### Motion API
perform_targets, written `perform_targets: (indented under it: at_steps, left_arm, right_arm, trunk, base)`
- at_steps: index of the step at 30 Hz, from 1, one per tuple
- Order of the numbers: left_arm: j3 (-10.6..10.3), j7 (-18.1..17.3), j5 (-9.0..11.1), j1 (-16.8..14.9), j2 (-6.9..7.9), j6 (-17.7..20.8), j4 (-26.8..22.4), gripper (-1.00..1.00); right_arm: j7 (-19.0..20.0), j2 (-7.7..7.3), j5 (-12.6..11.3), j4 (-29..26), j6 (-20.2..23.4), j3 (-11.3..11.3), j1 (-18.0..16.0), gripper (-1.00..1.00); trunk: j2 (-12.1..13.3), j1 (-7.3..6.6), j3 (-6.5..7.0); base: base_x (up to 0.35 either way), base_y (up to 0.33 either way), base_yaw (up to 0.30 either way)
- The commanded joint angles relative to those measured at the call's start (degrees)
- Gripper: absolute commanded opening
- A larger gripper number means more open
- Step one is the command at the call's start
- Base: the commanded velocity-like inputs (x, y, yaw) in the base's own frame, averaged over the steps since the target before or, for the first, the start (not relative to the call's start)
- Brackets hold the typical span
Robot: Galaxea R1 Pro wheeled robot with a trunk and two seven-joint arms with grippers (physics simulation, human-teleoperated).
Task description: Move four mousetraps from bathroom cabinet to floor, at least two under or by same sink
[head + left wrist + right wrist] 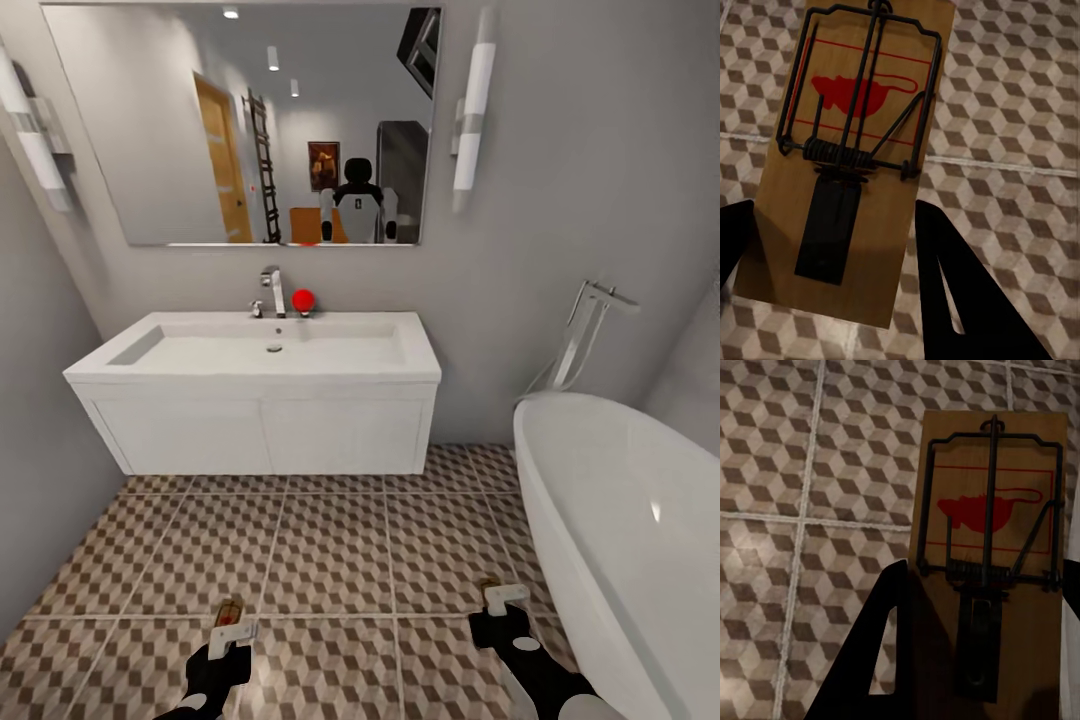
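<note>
— Your left gripper (232, 634) clamps one trap (851, 150); the right gripper (505, 600) clamps another trap (990, 547).

— Room?

— Both hang over open floor (330, 560). The sink (255, 385) stands well ahead; the tub's (620, 500) edge runs just beside your right gripper.

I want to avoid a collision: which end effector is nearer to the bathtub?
Right. The right end effector, shut on a mousetrap, is beside the bathtub rim. The left end effector, holding another mousetrap, is farther away across the floor tiles.
</note>
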Motion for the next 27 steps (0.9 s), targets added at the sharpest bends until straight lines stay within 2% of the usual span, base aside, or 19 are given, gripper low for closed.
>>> perform_targets:
  at_steps: [1, 10, 27]
  left_arm:
    - [-0.49, 0.31, 0.24, -0.09, -0.03, -0.33, 0.22, -1.00]
    - [-0.48, 0.31, 0.24, -0.09, -0.03, -0.33, 0.22, -1.00]
    - [-0.47, 0.31, 0.24, -0.09, 0.06, -0.33, 0.22, -1.00]
  right_arm:
    - [-0.03, 0.03, 0.58, 0.09, -0.25, -0.44, -0.05, -1.00]
    - [-0.03, 0.03, 0.58, 0.09, -0.25, -0.44, -0.03, -1.00]
    - [-0.03, 0.03, 0.60, 0.09, -1.60, -0.44, 0.03, -1.00]
  trunk:
    - [-0.03, 0.01, -0.05]
    - [-0.03, 0.01, -0.05]
    - [-0.03, 0.01, -0.05]
  base:
    - [0.128, 0.000, -0.013]
    - [0.104, 0.000, -0.003]
    - [0.004, 0.000, 0.000]
